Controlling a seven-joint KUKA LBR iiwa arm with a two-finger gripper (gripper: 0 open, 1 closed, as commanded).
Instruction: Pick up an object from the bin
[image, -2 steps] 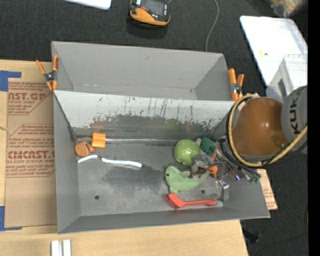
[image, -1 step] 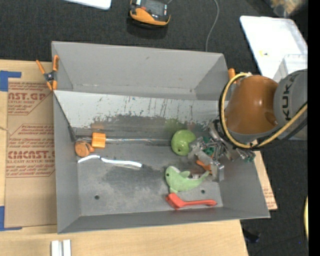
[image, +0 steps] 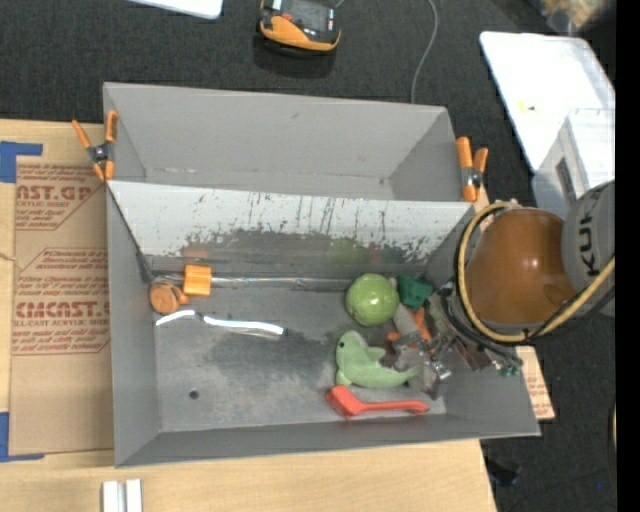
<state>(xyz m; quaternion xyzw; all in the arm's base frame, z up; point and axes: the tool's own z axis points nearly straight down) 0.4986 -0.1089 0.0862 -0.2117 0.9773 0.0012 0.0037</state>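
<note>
My gripper (image: 425, 362) reaches into the bin's right side, its fingertips low among the things there. Right at the fingers lies a pale green soft toy (image: 368, 368), its right end touching them. In front of it rests a red flat scoop-like piece (image: 375, 405). A green ball (image: 372, 299) sits just behind the toy, with a dark green small piece (image: 414, 292) to its right. I cannot see whether the fingers enclose anything.
At the bin's left back lie an orange block (image: 197, 280) and a brown round cork-like piece (image: 165, 296). A white thin strip (image: 230, 323) lies on the floor left of centre. The arm's orange cover overhangs the right wall.
</note>
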